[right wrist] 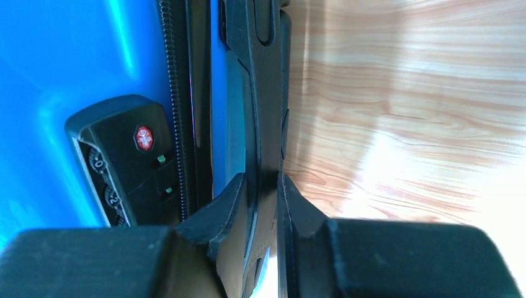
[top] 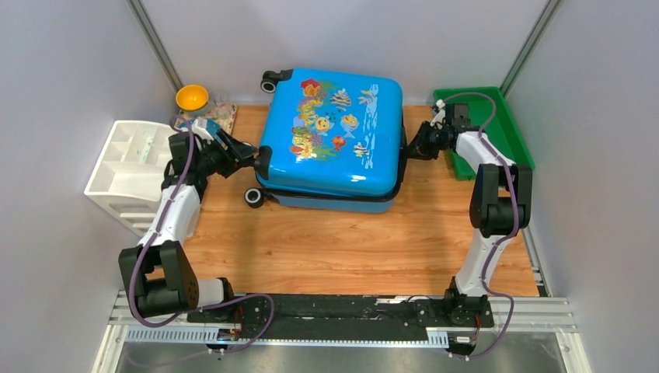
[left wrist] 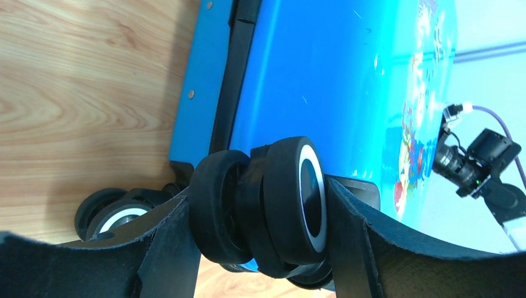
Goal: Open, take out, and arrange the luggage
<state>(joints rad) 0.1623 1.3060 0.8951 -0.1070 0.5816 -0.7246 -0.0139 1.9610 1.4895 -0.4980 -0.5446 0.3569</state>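
The luggage [top: 334,132], a glossy blue suitcase with fish print, lies flat and closed at the back middle of the wooden table. My left gripper [top: 252,158] is at its left side, shut on a black double caster wheel [left wrist: 291,198]; the fingers [left wrist: 167,236] press both sides of the wheel. My right gripper [top: 409,148] is at the suitcase's right side, shut on the black side handle [right wrist: 260,93]. In the right wrist view the gripper [right wrist: 267,192] pinches that handle beside the combination lock [right wrist: 124,161] and the zip.
A white compartmented organiser [top: 132,171] stands at the left. A green tray [top: 497,124] is at the back right. An orange bowl [top: 192,97] and a small printed packet [top: 220,116] sit at the back left. Grey walls close in both sides.
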